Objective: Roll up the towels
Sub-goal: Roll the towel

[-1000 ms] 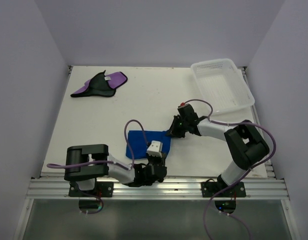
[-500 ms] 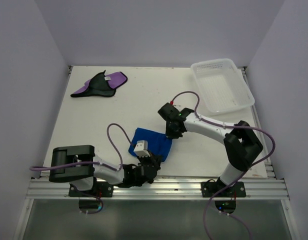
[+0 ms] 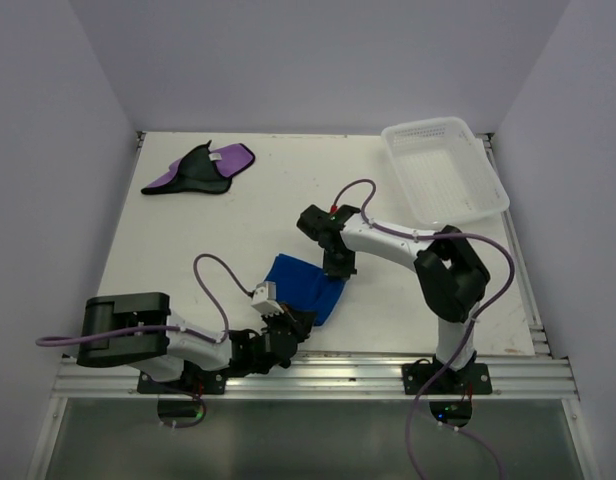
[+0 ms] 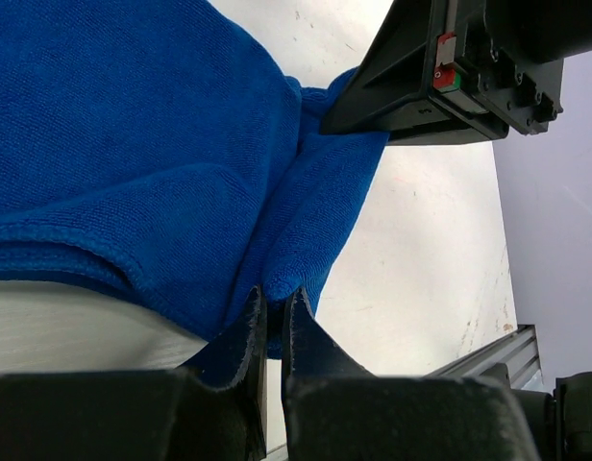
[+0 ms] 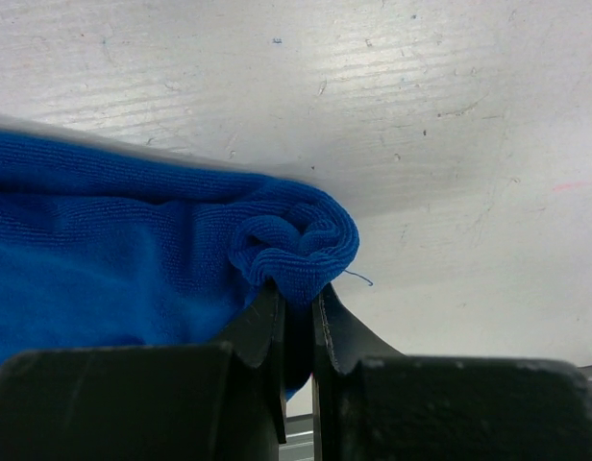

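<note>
The blue towel [image 3: 300, 285] lies on the white counter [image 3: 288, 190], near the front and in the middle. It is bunched up and folded, not flat. It sits between the two arms, and both of them hold it.

The left pincer [image 4: 274, 298] is pressed together on a fold at the towel's near edge. A thin bit of blue cloth is squeezed between its two black fingers. The right pincer [image 5: 296, 293] is also pressed together. It pinches a corner on the far right side of the towel, and that corner is curled into a small tight roll. In the top view, the right pincer [image 3: 338, 268] points down at the towel's far right corner.

The purple towel [image 3: 203, 170] is well apart from all this, in the far left corner of the counter. It lies crumpled, with its black side partly up and a small white tag showing.

A white mesh basket [image 3: 428, 126] sits in the far right corner.
</note>
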Controlling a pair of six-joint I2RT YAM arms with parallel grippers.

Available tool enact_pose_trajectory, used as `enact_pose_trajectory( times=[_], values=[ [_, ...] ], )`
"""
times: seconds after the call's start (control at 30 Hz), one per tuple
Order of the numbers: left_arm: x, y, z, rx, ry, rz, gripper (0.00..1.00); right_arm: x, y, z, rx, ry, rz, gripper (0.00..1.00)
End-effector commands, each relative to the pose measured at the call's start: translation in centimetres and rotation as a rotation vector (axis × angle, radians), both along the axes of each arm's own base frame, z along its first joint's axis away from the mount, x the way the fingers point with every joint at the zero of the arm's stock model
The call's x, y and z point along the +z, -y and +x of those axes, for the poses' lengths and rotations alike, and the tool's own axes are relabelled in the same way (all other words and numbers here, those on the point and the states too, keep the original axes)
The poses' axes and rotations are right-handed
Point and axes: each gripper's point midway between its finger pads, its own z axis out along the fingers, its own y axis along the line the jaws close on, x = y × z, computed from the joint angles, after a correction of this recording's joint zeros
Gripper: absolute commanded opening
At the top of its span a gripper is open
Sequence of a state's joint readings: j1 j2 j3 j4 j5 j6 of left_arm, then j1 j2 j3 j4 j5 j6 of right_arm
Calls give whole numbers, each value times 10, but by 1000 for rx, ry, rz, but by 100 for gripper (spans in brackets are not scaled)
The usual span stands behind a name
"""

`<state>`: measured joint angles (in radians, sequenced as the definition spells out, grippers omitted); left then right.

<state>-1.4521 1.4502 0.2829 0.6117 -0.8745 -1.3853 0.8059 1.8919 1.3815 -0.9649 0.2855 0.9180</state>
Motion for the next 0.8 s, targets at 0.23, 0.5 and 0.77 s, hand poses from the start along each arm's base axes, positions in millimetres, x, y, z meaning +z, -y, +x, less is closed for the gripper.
enact_pose_trajectory(
  times=[0.23,0.5,0.77],
  values=[
    [-43,-28,-14,-9,-72,166,0,16,22,44,-52,126,-155,0],
    [-67,-41,-25,34,-156,207,0,16,13,54,-47,118,-163,2],
    [-78,-44,-32,40,-207,163,0,11,9,61,-47,107,-209,8]
  ],
)
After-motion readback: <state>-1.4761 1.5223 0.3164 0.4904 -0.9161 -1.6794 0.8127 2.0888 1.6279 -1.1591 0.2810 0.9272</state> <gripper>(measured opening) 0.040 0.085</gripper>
